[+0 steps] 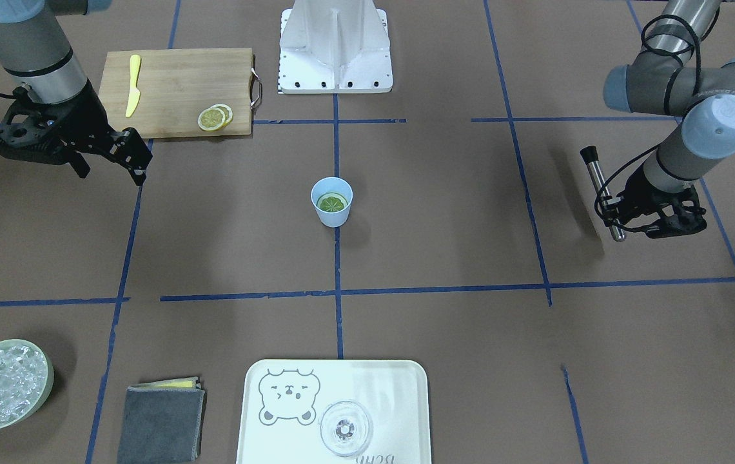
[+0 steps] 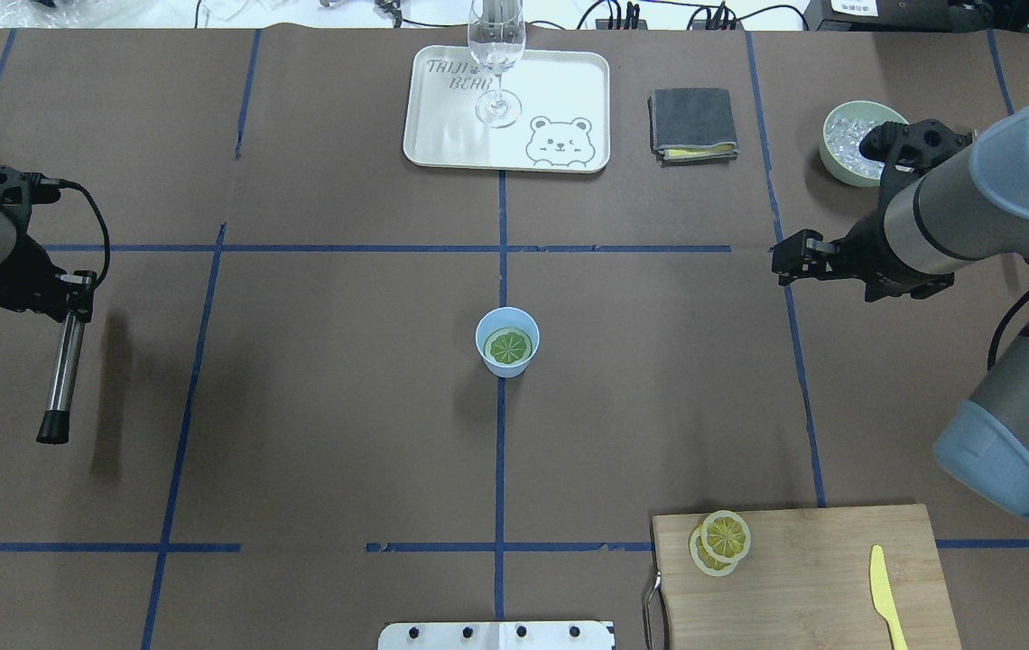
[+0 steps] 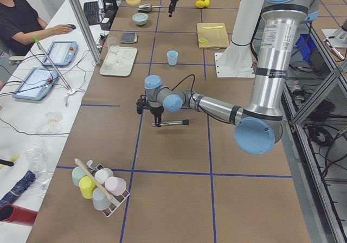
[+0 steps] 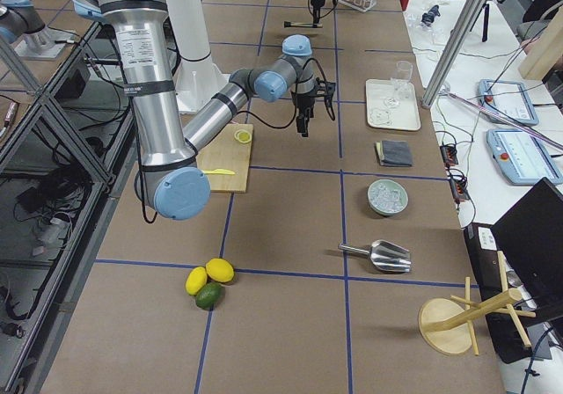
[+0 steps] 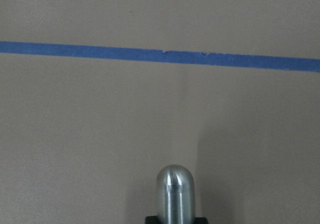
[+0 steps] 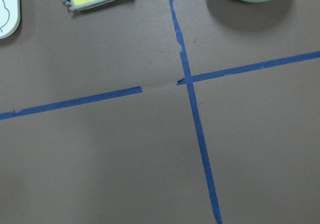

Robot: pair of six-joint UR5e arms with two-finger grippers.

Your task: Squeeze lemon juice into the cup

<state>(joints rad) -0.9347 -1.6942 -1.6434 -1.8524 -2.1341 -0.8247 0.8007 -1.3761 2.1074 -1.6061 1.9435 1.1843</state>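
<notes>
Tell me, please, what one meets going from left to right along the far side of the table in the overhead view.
white tray with a bear drawing → folded grey cloth → pale-green bowl of ice

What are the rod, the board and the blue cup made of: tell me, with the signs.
Rod: polished metal, likely steel; bright mirror-like sheen, with a black, perhaps rubber, end cap.
Board: light wood or bamboo; visible grain, matte.
Cup: matte, plain light blue; plastic or paper, cannot tell.
</notes>
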